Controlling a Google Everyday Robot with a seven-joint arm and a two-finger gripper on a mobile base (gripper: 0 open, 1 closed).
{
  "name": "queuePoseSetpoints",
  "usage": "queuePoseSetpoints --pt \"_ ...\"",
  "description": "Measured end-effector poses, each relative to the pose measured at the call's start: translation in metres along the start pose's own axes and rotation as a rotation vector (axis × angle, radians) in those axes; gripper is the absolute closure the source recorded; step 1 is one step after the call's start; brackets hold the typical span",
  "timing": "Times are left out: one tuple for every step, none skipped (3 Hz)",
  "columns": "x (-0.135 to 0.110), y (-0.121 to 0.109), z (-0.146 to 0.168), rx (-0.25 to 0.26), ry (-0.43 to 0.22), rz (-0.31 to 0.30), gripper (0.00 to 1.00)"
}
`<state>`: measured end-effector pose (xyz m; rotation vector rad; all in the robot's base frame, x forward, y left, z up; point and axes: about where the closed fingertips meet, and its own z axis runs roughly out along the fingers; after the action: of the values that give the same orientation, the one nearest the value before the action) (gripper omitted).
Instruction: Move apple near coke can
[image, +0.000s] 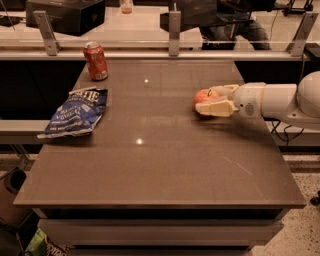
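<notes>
The red-orange apple (204, 95) sits on the brown table (160, 170) at its right side. My gripper (206, 99) reaches in from the right at table level, with one finger behind the apple and one finger (216, 107) in front of it, shut on the apple. The fingers hide the apple's right half. The red coke can (95, 61) stands upright at the table's far left corner, well away from the apple and the gripper.
A blue chip bag (75, 111) lies flat on the table's left side, in front of the can. A metal rail with posts (174, 33) runs along the far edge. My white arm (280, 100) extends beyond the right edge.
</notes>
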<state>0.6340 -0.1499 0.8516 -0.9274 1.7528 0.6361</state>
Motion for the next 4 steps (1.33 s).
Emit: queuePoseSetpoints --pt "0.0 0.0 0.0 0.0 0.0 0.0 1.0" --pt "-0.016 -0.012 0.006 0.01 -0.015 -0.023 1.0" --pt "-0.039 -0.028 0.008 0.025 -0.026 -0.055 1.0" --pt "-0.066 -0.04 0.012 0.037 -0.041 -0.089 1.0"
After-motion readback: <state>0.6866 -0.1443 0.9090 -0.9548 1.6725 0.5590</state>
